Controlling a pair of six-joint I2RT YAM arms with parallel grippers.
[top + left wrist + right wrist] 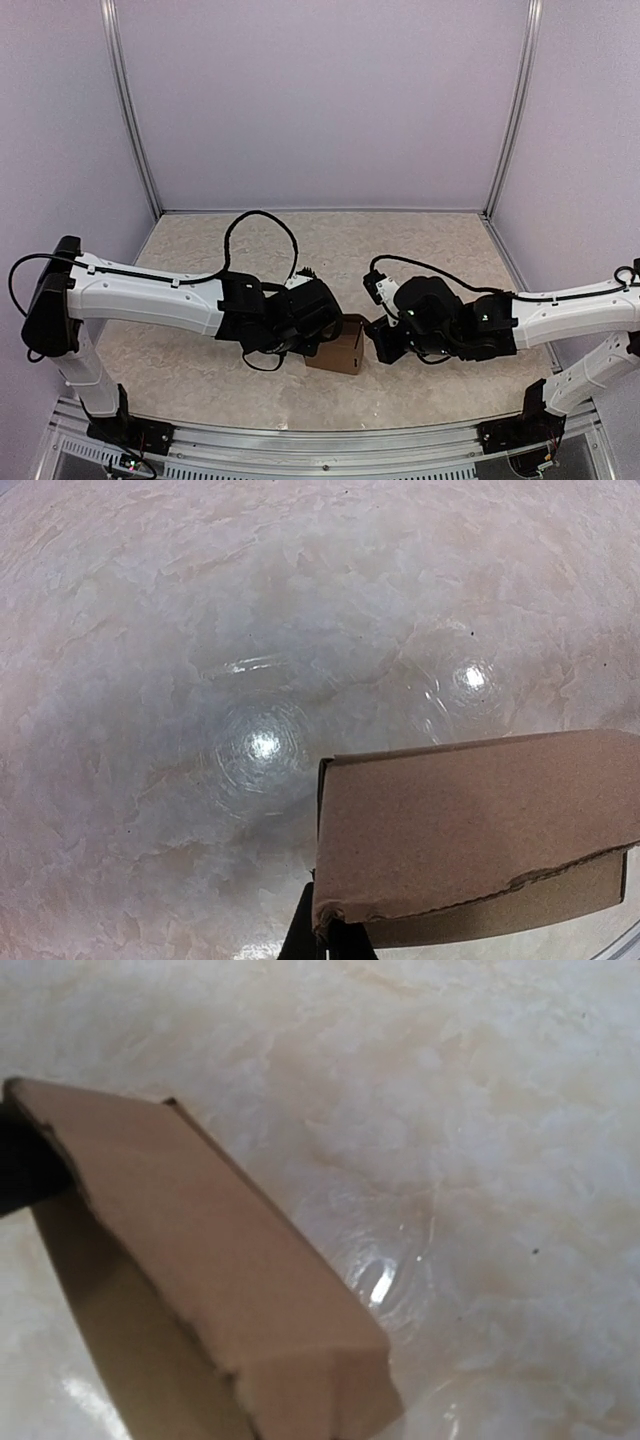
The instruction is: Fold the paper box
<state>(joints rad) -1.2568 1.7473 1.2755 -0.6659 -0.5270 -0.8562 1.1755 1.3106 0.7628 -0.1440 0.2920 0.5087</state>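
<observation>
From my station I look down on pale lilac walls (320,100) closing in three sides of a beige, marble-patterned table (200,375), with a metal rail (320,452) along the near edge where both bases are bolted. The left arm (140,295) and the right arm (570,305) reach inward, low over the surface, and meet near the middle of the table's front half. A black cable (262,225) loops up over the left arm's wrist. Between the two wrists sits the paper box (342,348), a small brown cardboard cube held above the table, its slotted side facing me. The left gripper (308,340) presses against the box's left side. In its wrist view the dark fingers (300,940) are together on the corner of a cardboard edge, so I read it as clamped on the box. The right gripper (380,342) is up against the box's right side with its jaws together. Its wrist view is filled by a tilted cardboard panel very close to the lens, and I cannot tell whether any cardboard is pinched there. Bright lamp reflections (262,745) glint on the glossy surface just beyond the box.
</observation>
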